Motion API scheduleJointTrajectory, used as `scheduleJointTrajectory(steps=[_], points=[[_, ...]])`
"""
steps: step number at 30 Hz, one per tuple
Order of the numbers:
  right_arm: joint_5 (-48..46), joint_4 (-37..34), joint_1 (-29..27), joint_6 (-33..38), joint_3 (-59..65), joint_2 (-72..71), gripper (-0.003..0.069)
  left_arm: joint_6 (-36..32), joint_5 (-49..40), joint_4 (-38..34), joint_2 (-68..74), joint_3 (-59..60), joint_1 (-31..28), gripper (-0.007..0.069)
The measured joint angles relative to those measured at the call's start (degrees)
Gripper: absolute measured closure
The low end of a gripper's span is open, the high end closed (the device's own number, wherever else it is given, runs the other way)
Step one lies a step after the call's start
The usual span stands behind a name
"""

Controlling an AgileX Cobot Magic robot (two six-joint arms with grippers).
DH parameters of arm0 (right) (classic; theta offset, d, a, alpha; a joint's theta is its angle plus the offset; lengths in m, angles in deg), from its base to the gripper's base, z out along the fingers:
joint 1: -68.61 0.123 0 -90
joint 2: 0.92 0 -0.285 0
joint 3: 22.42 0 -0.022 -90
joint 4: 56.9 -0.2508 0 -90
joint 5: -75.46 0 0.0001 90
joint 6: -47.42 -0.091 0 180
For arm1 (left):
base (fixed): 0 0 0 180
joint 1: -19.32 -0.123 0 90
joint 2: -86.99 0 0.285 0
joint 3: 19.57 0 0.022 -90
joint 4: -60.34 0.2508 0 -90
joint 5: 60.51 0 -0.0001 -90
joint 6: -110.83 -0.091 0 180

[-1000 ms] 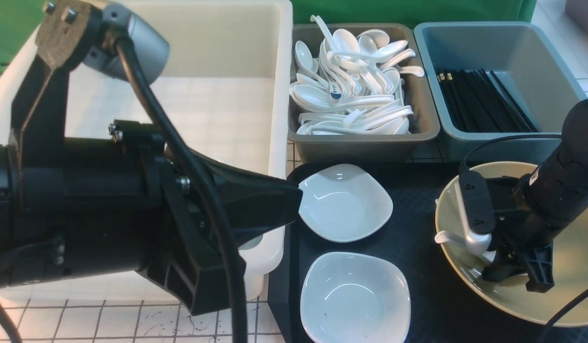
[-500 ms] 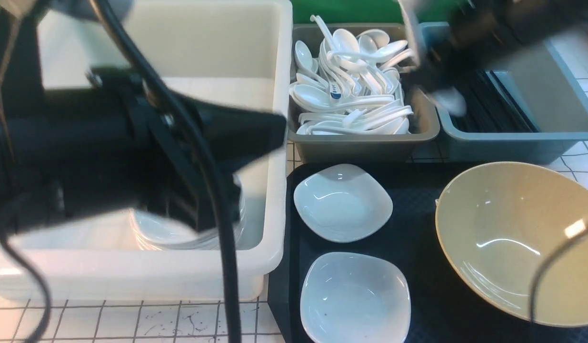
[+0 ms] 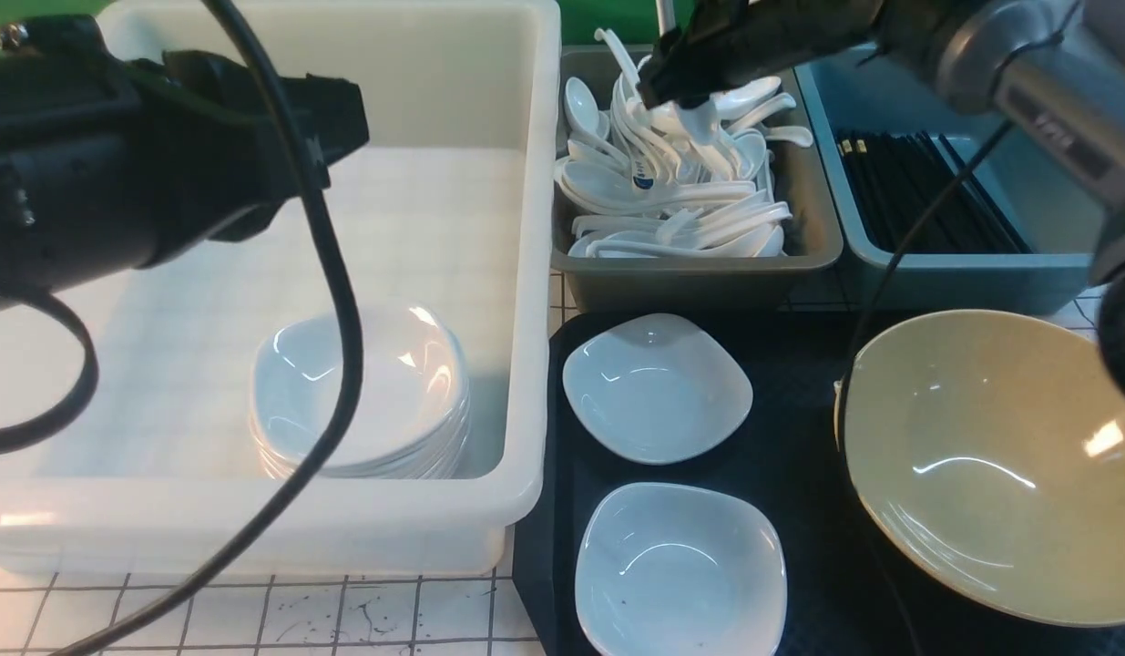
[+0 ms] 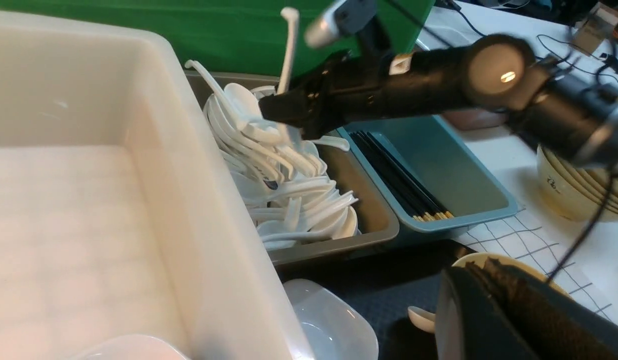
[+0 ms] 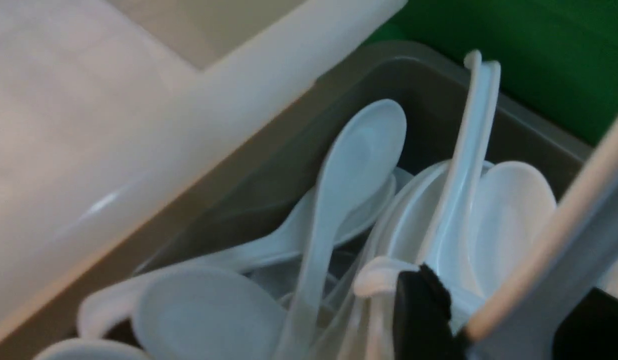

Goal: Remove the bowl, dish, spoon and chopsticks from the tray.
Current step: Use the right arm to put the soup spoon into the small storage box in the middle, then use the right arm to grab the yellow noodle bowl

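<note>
The mustard-yellow bowl (image 3: 990, 465) sits empty at the right end of the black tray (image 3: 799, 437). Two white squarish dishes (image 3: 658, 387) (image 3: 680, 569) lie on the tray's left part. My right gripper (image 3: 680, 96) (image 4: 288, 107) (image 5: 504, 310) is shut on a white spoon (image 4: 288, 45), held upright over the grey spoon bin (image 3: 699, 273). My left gripper (image 3: 343, 109) (image 4: 484, 267) is shut and empty above the white tub (image 3: 526, 273). Black chopsticks (image 3: 926, 191) lie in the blue bin (image 3: 972, 273); none show on the tray.
A stack of white dishes (image 3: 362, 401) sits in the white tub. The grey bin is piled with white spoons (image 3: 671, 200). A stack of yellow bowls (image 4: 574, 195) stands beyond the blue bin. A small white piece (image 4: 421, 320) pokes out by the bowl's left rim.
My right gripper lifted the spoon out of the bowl and carried it back over the grey spoon bin. My left arm rose and drew back left, uncovering the dish stack.
</note>
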Motion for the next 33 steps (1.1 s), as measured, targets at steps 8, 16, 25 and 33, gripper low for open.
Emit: scheduleJointTrajectory(steps=[8, 16, 25, 33], points=[[-0.4, 10.5, -0.1, -8.6, -1.7, 1.6, 0.0245, -0.1, -1.6, 0.4, 0.0, 0.0, 0.0, 0.0625], [-13.9, 14.6, -0.3, -18.4, -8.2, 0.3, 0.0051, -0.1, -1.6, 0.4, 0.0, 0.0, 0.0, 0.0625], [-38.2, 16.0, -0.3, -18.9, -11.8, -8.4, 0.0309, -1.5, -5.8, -1.5, 0.0, 0.0, 0.0, 0.0624], [-38.2, 16.2, 0.1, -19.2, 15.6, -30.5, 0.0627, -11.7, -19.2, -9.0, 0.0, 0.0, 0.0, 0.0624]])
